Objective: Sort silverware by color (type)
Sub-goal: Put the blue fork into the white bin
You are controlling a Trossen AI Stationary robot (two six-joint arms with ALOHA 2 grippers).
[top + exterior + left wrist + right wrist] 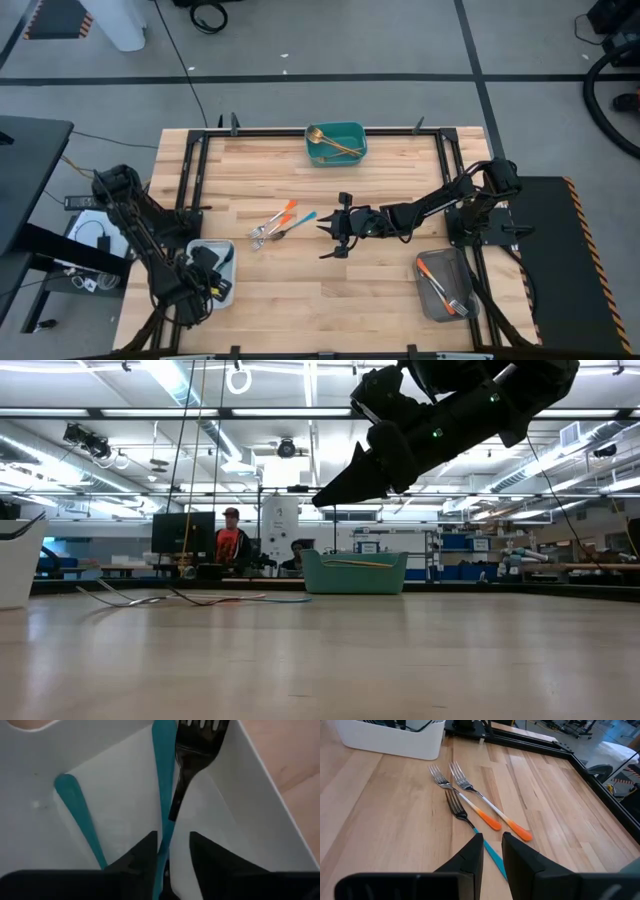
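With the left gripper (172, 850) spread over the white tray (226, 290) by the table's front-left corner, the teal-handled fork (164, 795) looks dropped, so the narrowly parted, empty right gripper (492, 851) should be lowered onto the mid-table teal-handled fork (470, 826), not the orange-handled forks (482, 809) touching it.

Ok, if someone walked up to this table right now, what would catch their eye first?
Probably the three forks lying loose mid-table, two orange-handled and one teal-handled, with the right tool hovering just beside them. Next, the left tool reaching down into the white tray at the near left corner, a teal-handled fork between its fingers. The teal bin with gold cutlery at the far edge also stands out.
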